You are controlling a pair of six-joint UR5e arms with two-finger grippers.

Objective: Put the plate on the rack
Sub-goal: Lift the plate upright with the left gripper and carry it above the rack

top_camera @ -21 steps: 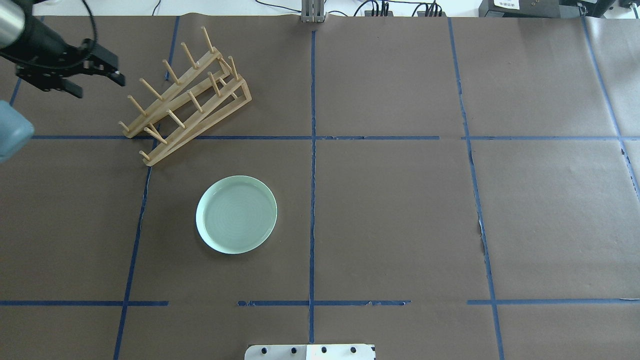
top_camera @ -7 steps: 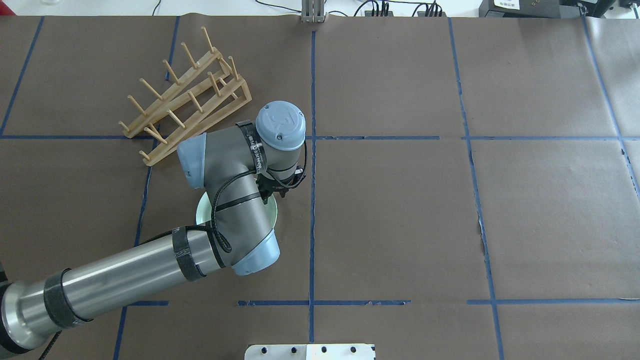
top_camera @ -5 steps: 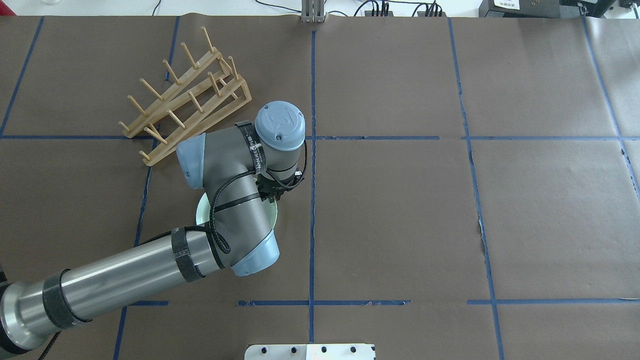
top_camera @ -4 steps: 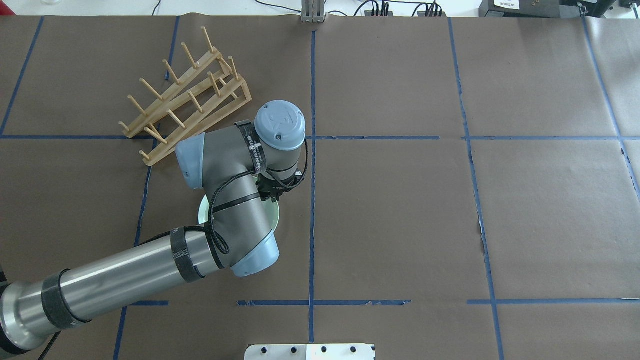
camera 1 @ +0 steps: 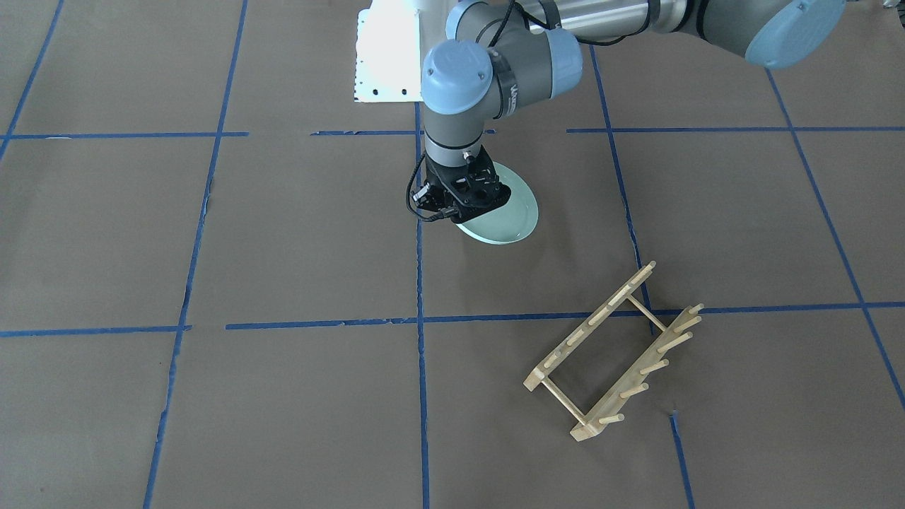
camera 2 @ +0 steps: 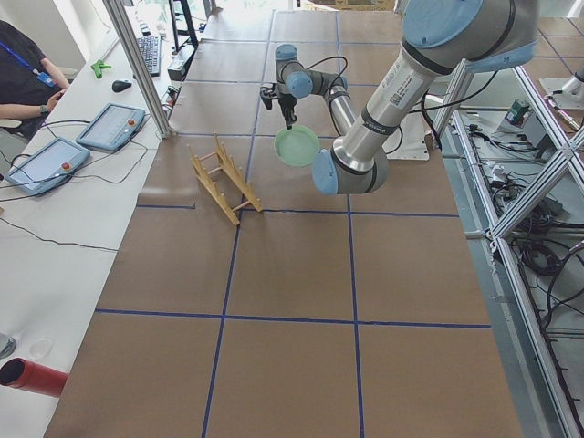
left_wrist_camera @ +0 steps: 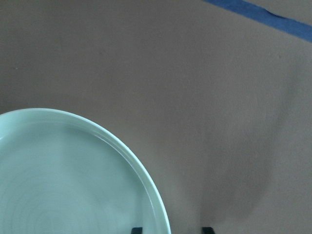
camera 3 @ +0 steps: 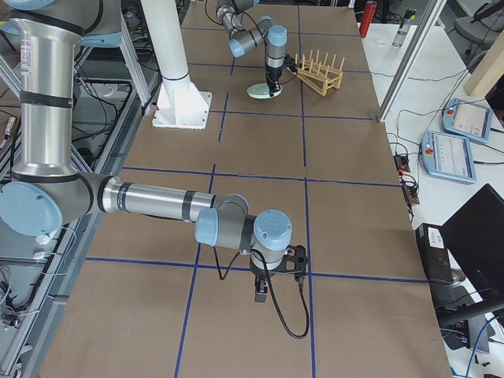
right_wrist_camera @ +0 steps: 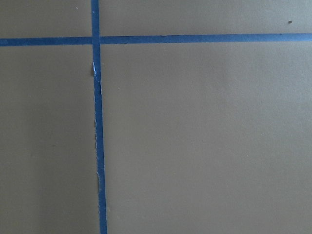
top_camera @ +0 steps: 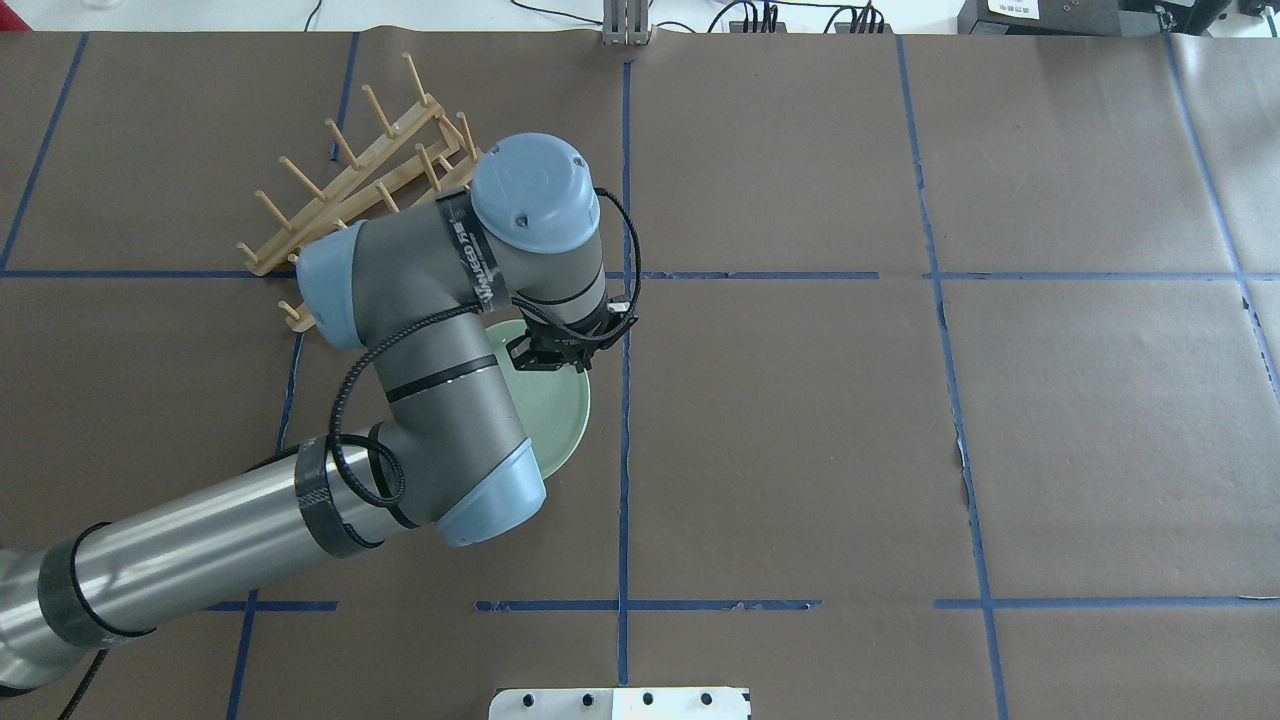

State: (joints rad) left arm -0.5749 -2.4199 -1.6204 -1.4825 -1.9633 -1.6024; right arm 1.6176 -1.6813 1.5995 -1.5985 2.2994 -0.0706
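The pale mint-green plate [top_camera: 562, 420] hangs by its rim from my left gripper [top_camera: 555, 355], which is shut on it. The plate is lifted off the table and tilted, as the exterior left view [camera 2: 297, 146] and the front view [camera 1: 505, 212] show. In the left wrist view the plate's rim [left_wrist_camera: 146, 180] runs down between the two fingertips at the bottom edge. The light wooden rack [top_camera: 345, 185] stands behind and to the left of the plate, empty [camera 1: 615, 353]. My right gripper [camera 3: 276, 276] shows only in the exterior right view; it is open.
Brown paper with blue tape lines [top_camera: 625, 300] covers the table. The left arm's wrist [top_camera: 400, 300] overlaps the rack's near end in the overhead view. A white base plate [top_camera: 620, 703] sits at the near edge. Tablets [camera 2: 41, 164] lie on the side bench.
The left arm swung in from the far left onto the plate's right rim. Since half a second ago the plate has risen off the table and the wrist has moved toward the rack.
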